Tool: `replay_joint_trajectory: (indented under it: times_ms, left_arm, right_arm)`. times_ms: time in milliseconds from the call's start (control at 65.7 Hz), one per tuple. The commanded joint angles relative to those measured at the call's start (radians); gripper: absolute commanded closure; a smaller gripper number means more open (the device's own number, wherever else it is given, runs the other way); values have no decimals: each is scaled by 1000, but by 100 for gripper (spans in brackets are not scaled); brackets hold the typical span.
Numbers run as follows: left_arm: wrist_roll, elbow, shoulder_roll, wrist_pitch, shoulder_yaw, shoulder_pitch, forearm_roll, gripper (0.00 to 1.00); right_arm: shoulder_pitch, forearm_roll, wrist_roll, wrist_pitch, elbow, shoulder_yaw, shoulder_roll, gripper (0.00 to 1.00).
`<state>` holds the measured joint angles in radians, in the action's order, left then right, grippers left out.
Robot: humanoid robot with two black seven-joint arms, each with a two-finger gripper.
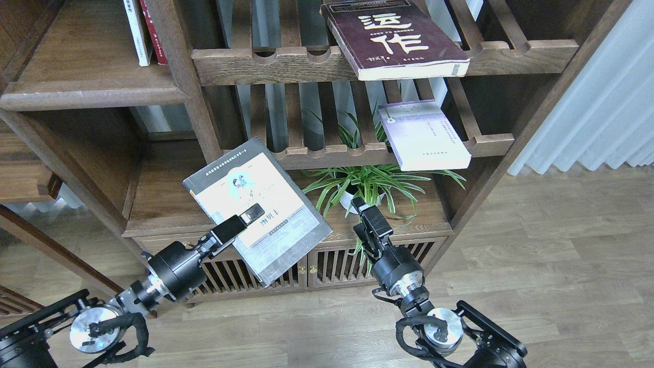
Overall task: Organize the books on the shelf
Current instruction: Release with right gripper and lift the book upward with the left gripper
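Note:
My left gripper (249, 216) is shut on the lower edge of the black-grey book (278, 230) with the yellow-green cover panel. It holds the book tilted in the air in front of the bookcase's low left bay. My right gripper (361, 206) is clear of that book, to its right in front of the plant; I see it edge-on and its fingers cannot be told apart. The thick maroon book (393, 41) overhangs the upper slatted rack. The lavender-white book (424, 135) lies on the lower slatted rack. The solid shelf (76, 66) is at the upper left.
A white book (137, 30) and a red book (153, 28) stand upright on the solid shelf. A potted spider plant (365, 186) sits under the racks. A vertical post (189, 87) divides the bays. A pale curtain (608, 102) hangs at the right over wood flooring.

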<state>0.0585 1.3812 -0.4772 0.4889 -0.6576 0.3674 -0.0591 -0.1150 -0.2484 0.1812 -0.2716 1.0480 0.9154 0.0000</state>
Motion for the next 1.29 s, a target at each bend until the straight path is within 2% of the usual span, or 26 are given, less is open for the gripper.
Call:
replay_joint_trajectory:
  times_ms: [0, 61, 183, 274, 532, 654, 882, 1080, 1126, 1141, 1278]
  left_arm:
    - [-5, 1, -3, 0, -69, 1, 70, 100]
    - [-17, 1, -4, 0, -85, 1, 76, 100]
    - [-81, 2, -18, 0, -132, 11, 78, 100]
    - [-88, 2, -17, 0, -183, 30, 78, 100]
    - [-59, 2, -18, 0, -318, 105, 71, 100]
    - [-42, 2, -24, 0, -346, 125, 70, 100]
    - [-40, 2, -63, 0, -378, 127, 55, 100]
    - [-37, 2, -149, 0, -456, 131, -18, 100]
    - [-28, 2, -178, 0, -473, 136, -36, 100]
    - [-7, 2, -210, 0, -482, 145, -42, 100]
    - [24, 2, -290, 0, -507, 156, -44, 100]
  right_arm:
    - [-2, 0, 0, 2, -2, 0, 0, 2]
    - [-3, 3, 0, 3, -3, -1, 0, 2]
    - [-5, 6, 1, 11, -5, 0, 0, 2]
    - [-5, 8, 0, 11, -3, -1, 0, 2]
    - [-5, 26, 0, 12, -3, -1, 0, 2]
    - [-5, 35, 0, 12, -3, -1, 0, 2]
    - [-5, 35, 0, 12, -5, -1, 0, 2]
    - [-5, 35, 0, 12, -6, -1, 0, 2]
    - [-5, 35, 0, 12, -9, -1, 0, 2]
    - [-6, 35, 0, 12, -14, -1, 0, 2]
    - [-8, 35, 0, 12, -22, -3, 0, 2]
